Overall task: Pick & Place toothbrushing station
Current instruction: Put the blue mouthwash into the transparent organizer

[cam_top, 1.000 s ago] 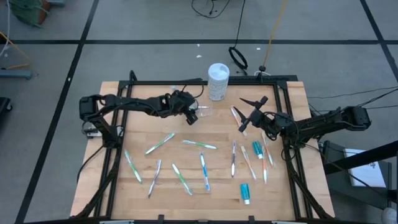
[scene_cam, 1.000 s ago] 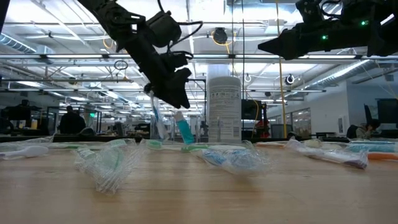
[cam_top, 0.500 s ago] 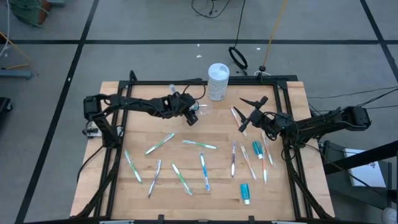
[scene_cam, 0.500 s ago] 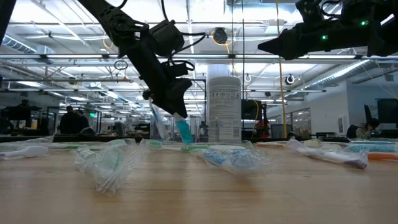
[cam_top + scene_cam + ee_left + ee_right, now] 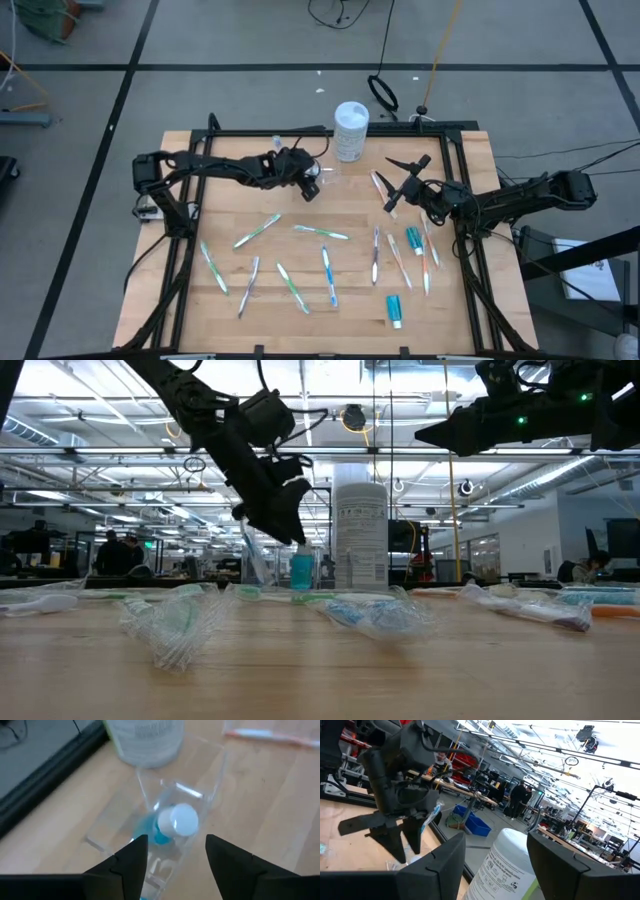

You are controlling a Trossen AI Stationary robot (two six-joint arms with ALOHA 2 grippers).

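Where once tilted, tube (image 5: 301, 568) now upright.

You have a white cylindrical lidded tub (image 5: 351, 130) standing upright at the far edge of the light wooden table (image 5: 330, 320). Wrapped toothbrushes lie scattered flat across the tabletop; one green-handled toothbrush (image 5: 257, 230) lies left of centre. A teal toothpaste tube (image 5: 394, 310) lies near the front right, a second teal tube (image 5: 414, 239) farther back.
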